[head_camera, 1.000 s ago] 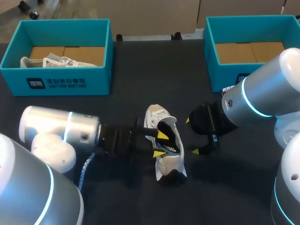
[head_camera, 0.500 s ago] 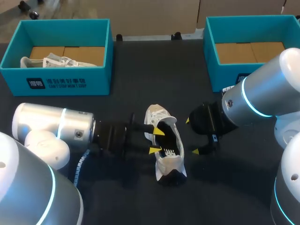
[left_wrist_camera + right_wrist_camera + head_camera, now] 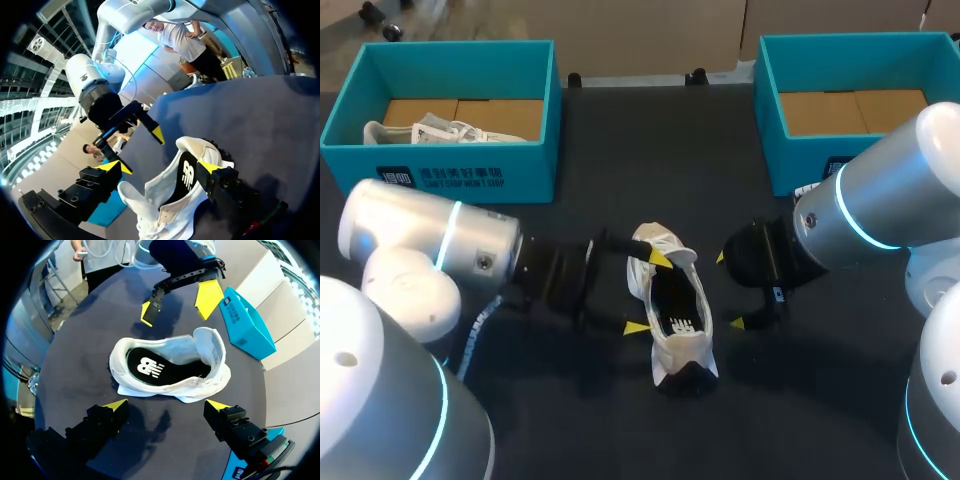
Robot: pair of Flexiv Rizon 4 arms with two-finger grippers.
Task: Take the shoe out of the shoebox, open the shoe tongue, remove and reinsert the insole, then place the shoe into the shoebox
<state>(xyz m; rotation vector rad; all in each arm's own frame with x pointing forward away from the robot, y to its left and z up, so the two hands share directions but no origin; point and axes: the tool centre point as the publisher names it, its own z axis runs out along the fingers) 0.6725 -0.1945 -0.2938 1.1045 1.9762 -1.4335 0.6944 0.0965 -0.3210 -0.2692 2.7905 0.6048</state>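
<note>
**Kid 1:** Is any writing showing?

**Kid 2:** Yes. Dark writing (image 3: 440,178) is sitting on the front of the left box (image 3: 535,160), but it is too small to read. A white logo (image 3: 150,367) is showing on the black insole (image 3: 670,295) inside the shoe (image 3: 677,350).

**Kid 1:** Where is the shoe lying?

**Kid 2:** It is lying on the dark table (image 3: 620,150), out in the middle between the left box and the right box (image 3: 790,165). Another shoe (image 3: 430,130) is sitting in the left box.

**Kid 1:** What are the grippers doing?

**Kid 2:** The left gripper (image 3: 648,293) is spreading its fingers wide. One yellow tip is sitting over the shoe's tongue, and the other is by its side. It is not holding anything. The right gripper (image 3: 730,290) is hanging just beside the shoe, fingers wide apart, holding nothing.
</note>
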